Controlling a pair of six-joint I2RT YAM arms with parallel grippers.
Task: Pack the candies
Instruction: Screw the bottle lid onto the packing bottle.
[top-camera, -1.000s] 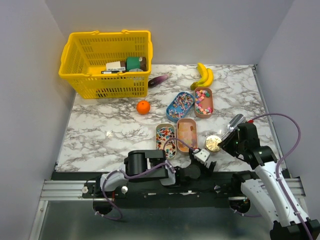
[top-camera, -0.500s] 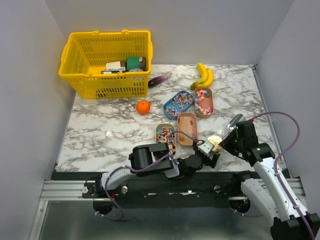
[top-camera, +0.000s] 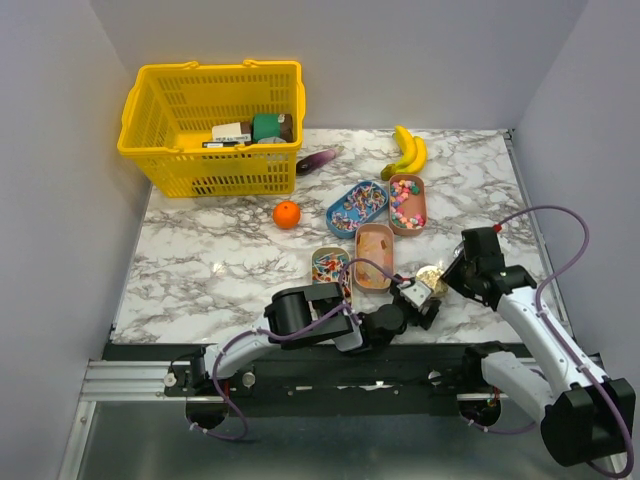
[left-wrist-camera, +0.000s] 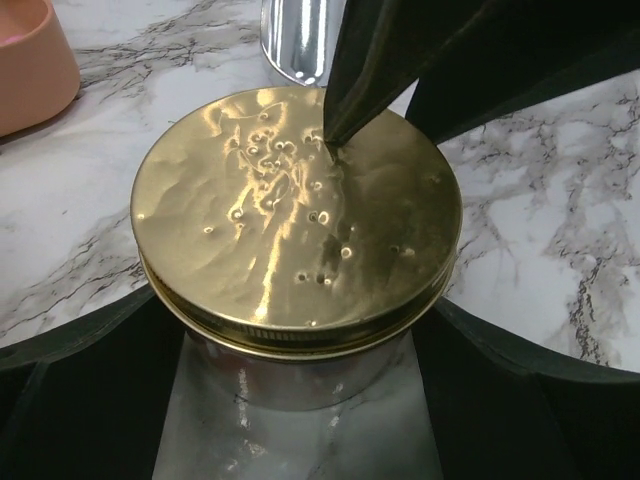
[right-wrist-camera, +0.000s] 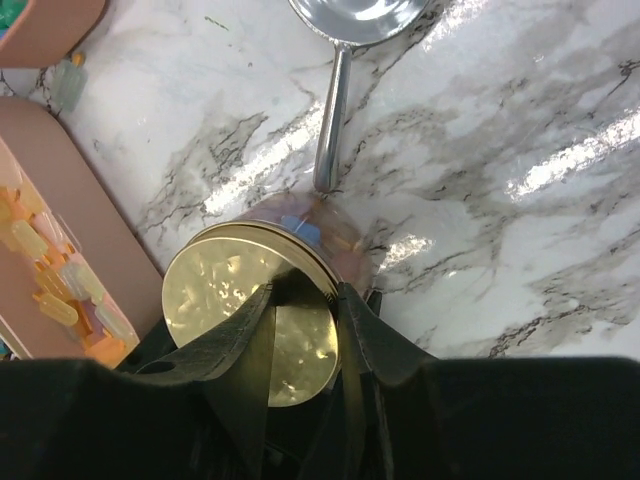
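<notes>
A glass jar with a dented gold lid (top-camera: 430, 282) (left-wrist-camera: 297, 215) (right-wrist-camera: 210, 290) stands on the marble, and candies show through its glass (right-wrist-camera: 300, 225). More candies fill the trays (top-camera: 331, 270) (top-camera: 358, 207) (top-camera: 407, 203). My left gripper (top-camera: 423, 296) (left-wrist-camera: 297, 302) straddles the jar below the lid, and its dark fingers (left-wrist-camera: 70, 400) look pressed on the glass sides. From the right, my right gripper (top-camera: 447, 278) (right-wrist-camera: 308, 292) stands partly apart over the lid's rim. One of its fingertips (left-wrist-camera: 345, 90) rests on the lid top. The other hangs outside the rim.
A metal spoon (right-wrist-camera: 335, 110) (left-wrist-camera: 295, 40) lies just beyond the jar. A peach tray (top-camera: 374, 256) (right-wrist-camera: 100, 250) sits left of it. Farther back are an orange (top-camera: 287, 214), bananas (top-camera: 408, 152), an eggplant (top-camera: 318, 160) and a yellow basket (top-camera: 150, 150) with boxes.
My left gripper reached forward from the near edge and now sits around the jar, jaws slightly narrower. My right arm shifted slightly and lowered a little, onto the lid.
</notes>
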